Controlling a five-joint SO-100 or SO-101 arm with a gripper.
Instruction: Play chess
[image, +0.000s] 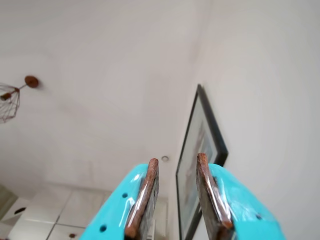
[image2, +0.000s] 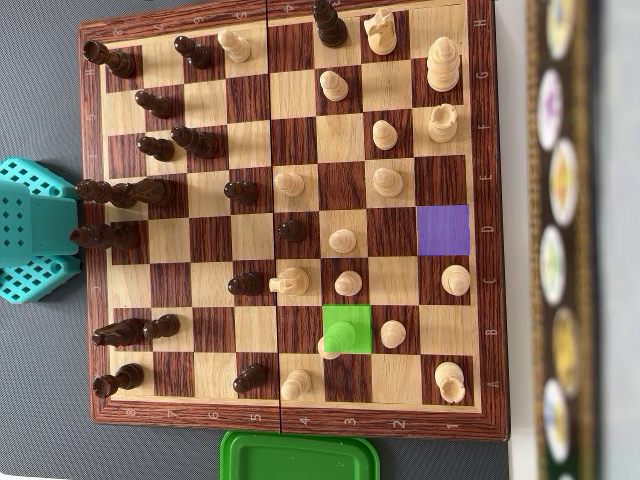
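Note:
In the overhead view a wooden chessboard (image2: 290, 410) carries dark pieces mostly on its left half and light pieces mostly on its right half. One square is tinted green (image2: 358, 318), and a light pawn (image2: 333, 345) stands at its lower left part. Another square, tinted purple (image2: 443, 229), is bare. The teal arm (image2: 35, 230) sits off the board's left edge. In the wrist view my gripper (image: 177, 159) points up at a white wall and ceiling. Its teal jaws with brown pads (image: 142, 200) stand apart with nothing between them. No board shows there.
A green tray (image2: 300, 457) lies below the board's bottom edge. A patterned strip (image2: 560, 240) runs along the right side. In the wrist view a black-framed picture (image: 212, 131) hangs on the wall and a wire lamp (image: 10, 102) is at the left.

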